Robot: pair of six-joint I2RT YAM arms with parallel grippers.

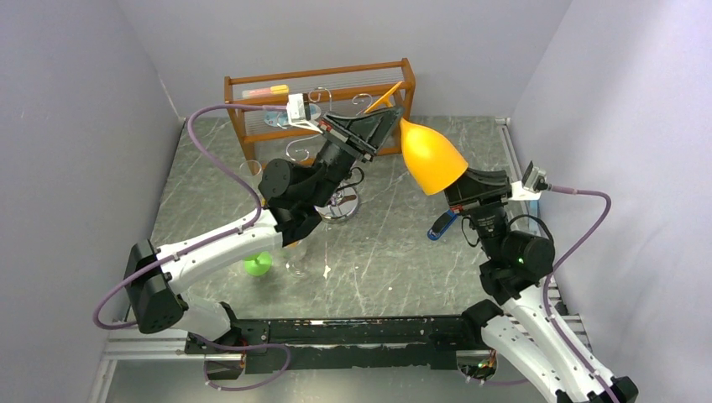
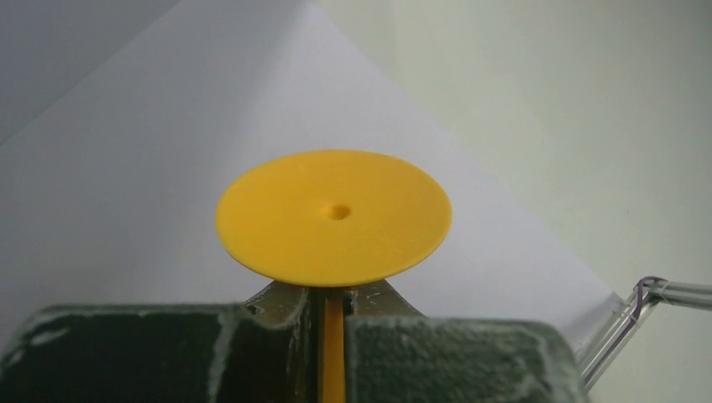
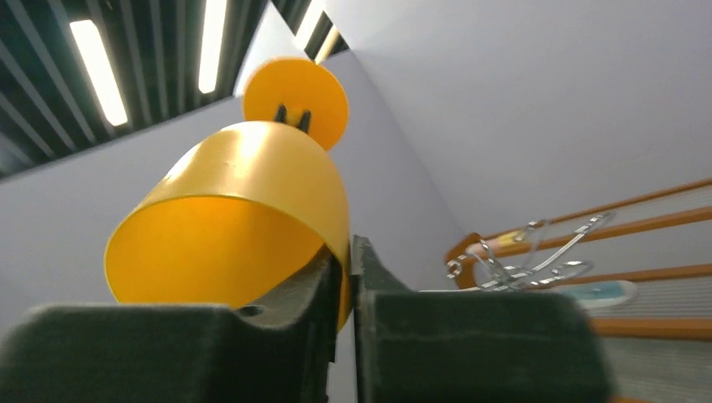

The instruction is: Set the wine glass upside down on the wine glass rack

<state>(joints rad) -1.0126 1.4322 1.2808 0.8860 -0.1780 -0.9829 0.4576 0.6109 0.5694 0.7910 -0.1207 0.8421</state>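
Observation:
The wine glass is orange-yellow plastic and is held in the air, tilted, between both grippers. Its bowl (image 1: 431, 155) points toward my right arm and its flat foot (image 1: 384, 96) toward the back. My left gripper (image 1: 386, 117) is shut on the stem just below the foot (image 2: 333, 217); the stem (image 2: 332, 353) runs between its fingers. My right gripper (image 1: 458, 186) is just opening around the bowl's rim (image 3: 243, 227). The silver wire wine glass rack has its round base (image 1: 340, 206) partly hidden under my left arm. Its scroll arms (image 3: 520, 264) show in the right wrist view.
The orange-brown wooden shelf unit (image 1: 319, 80) stands against the back wall behind the rack. A green object (image 1: 259, 265) lies near my left arm, with a clear glass (image 1: 295, 267) beside it. A blue object (image 1: 442, 224) lies by my right gripper. Grey walls close both sides.

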